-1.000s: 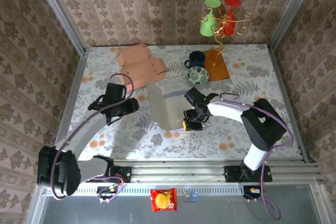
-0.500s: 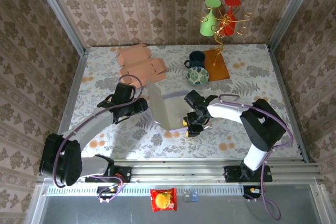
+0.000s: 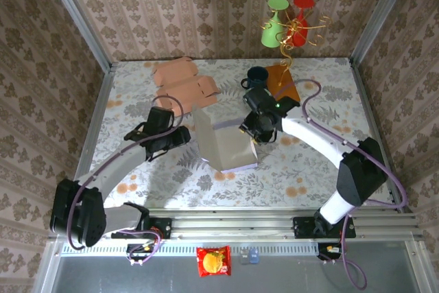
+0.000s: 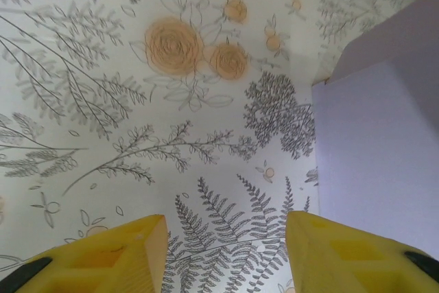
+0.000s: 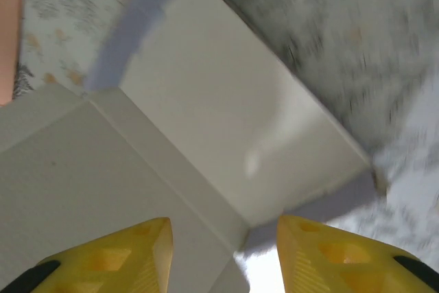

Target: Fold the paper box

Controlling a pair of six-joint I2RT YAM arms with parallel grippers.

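The paper box [image 3: 221,146] is a white, partly folded sheet in the middle of the table, with one panel standing up on its left side. My left gripper [image 3: 182,135] is just left of that panel, open, with only tablecloth between its yellow fingers [image 4: 123,252]. In the left wrist view the box [image 4: 374,149] fills the right side, close to the right finger. My right gripper [image 3: 251,131] hovers over the box's back right corner, open and holding nothing. The right wrist view looks down on the box's white panels [image 5: 206,121] and a fold line.
Flat pink cardboard sheets [image 3: 182,85] lie at the back left. A dark mug [image 3: 256,75] and a wooden board [image 3: 284,84] sit behind the right arm. A gold rack with a green and a red cup [image 3: 288,22] stands at the back.
The right gripper opened and let go of the box's near right edge, then swung up and back over the box. The left gripper moved right, closer to the upright panel.
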